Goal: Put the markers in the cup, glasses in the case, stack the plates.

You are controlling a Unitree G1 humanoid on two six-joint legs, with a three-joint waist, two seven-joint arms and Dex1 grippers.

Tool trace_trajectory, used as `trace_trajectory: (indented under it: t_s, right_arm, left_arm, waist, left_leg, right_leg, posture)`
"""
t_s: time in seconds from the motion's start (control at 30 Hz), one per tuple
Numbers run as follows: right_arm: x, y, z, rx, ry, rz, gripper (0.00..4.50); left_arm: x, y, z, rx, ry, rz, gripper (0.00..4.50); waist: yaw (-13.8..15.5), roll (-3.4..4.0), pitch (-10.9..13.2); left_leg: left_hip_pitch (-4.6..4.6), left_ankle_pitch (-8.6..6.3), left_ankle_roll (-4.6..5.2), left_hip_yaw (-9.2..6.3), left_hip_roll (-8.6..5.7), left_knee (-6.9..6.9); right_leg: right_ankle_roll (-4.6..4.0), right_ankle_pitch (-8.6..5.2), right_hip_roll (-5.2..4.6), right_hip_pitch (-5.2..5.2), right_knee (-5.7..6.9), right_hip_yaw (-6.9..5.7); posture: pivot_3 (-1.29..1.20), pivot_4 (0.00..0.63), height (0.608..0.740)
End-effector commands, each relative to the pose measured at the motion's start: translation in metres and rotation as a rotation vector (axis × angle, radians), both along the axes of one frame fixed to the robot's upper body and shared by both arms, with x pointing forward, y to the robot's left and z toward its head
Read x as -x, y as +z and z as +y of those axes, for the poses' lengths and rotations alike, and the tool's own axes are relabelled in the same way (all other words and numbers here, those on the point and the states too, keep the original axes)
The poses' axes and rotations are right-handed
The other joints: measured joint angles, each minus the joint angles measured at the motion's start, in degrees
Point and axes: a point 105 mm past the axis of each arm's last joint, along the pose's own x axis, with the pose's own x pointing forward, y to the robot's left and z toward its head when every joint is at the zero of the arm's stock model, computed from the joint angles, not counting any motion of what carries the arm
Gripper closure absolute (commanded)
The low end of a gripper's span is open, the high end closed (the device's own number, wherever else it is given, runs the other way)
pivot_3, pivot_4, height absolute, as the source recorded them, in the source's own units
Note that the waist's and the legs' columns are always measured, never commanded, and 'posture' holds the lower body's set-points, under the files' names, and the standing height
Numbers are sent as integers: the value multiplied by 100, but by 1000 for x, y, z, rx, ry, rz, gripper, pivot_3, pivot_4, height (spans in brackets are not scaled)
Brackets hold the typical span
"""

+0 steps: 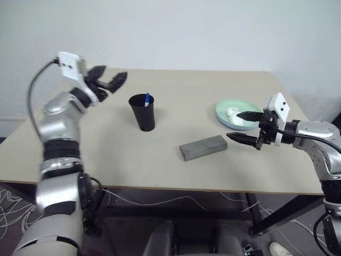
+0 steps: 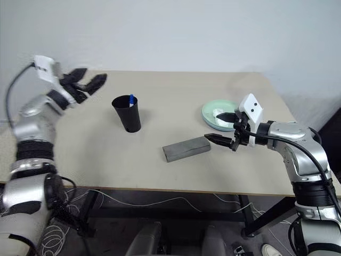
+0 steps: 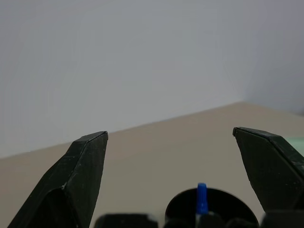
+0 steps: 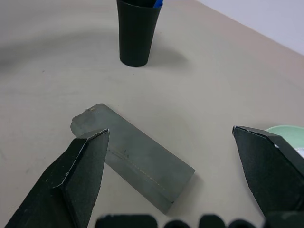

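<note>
The black cup (image 1: pixel 143 113) stands upright left of the table's middle, and a marker's blue cap (image 1: pixel 147 98) pokes above its rim. My left gripper (image 1: pixel 112 74) hangs open and empty in the air, above and to the left of the cup. The grey case (image 1: pixel 203 147) lies shut near the table's middle. My right gripper (image 1: pixel 234 126) is open and empty just right of the case, in front of the mint green plate (image 1: pixel 226 106). A bluish rim shows along that plate's near edge. The glasses are out of view. The left wrist view looks out across the table, with the cup's rim low between my fingers.
A crumpled white tissue (image 1: pixel 233 113) lies in the green plate. The beige table (image 1: pixel 96 154) has bare room at the left and along the front edge. A white wall stands behind it. Cables lie on the floor under the table.
</note>
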Motion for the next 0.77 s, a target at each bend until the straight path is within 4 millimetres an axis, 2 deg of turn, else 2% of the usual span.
trace_trajectory:
  t_s: [0.03, 0.17, 0.4, 0.6, 0.77]
  right_arm:
    - [0, 15, 2, -16, 4, -55, 0]
    - [-1, 10, -1, -22, -5, -15, 0]
    - [-3, 6, 1, -26, -5, 16, 0]
    - [-4, 3, 5, -39, 10, 31, 0]
    - [-5, -1, 9, -61, 12, 57, 0]
  left_arm:
    - [24, 4, 3, -75, -92, 18, 17]
    - [54, -19, 8, -115, -145, 113, 17]
    - [81, -43, 6, -84, -135, 183, 17]
    - [96, -56, 4, -39, -106, 224, 17]
    - [101, -63, 7, -19, -98, 265, 17]
  waist:
    - [-31, 3, -2]
    - [-31, 4, -3]
    - [-42, 4, -3]
    - [-39, 4, -3]
    - [-32, 4, -3]
  left_leg:
    - [1, 3, -6, -1, 0, -1]
    - [4, -21, -9, -2, -1, 0]
    - [10, -20, -15, -1, 1, -8]
    - [14, -18, -22, -1, 6, -17]
    - [16, -18, -22, 1, 2, -15]
  right_leg:
    - [0, 0, -1, 0, 0, -1]
    - [-1, 0, -4, 0, 2, 1]
    - [-1, 0, -6, -5, 5, 7]
    - [-3, -2, -4, -8, 6, 5]
    - [-1, -2, -1, -5, 6, 6]
  posture:
    - [0, 0, 629]
    - [0, 0, 629]
    - [0, 0, 629]
    - [0, 0, 629]
    - [0, 0, 629]
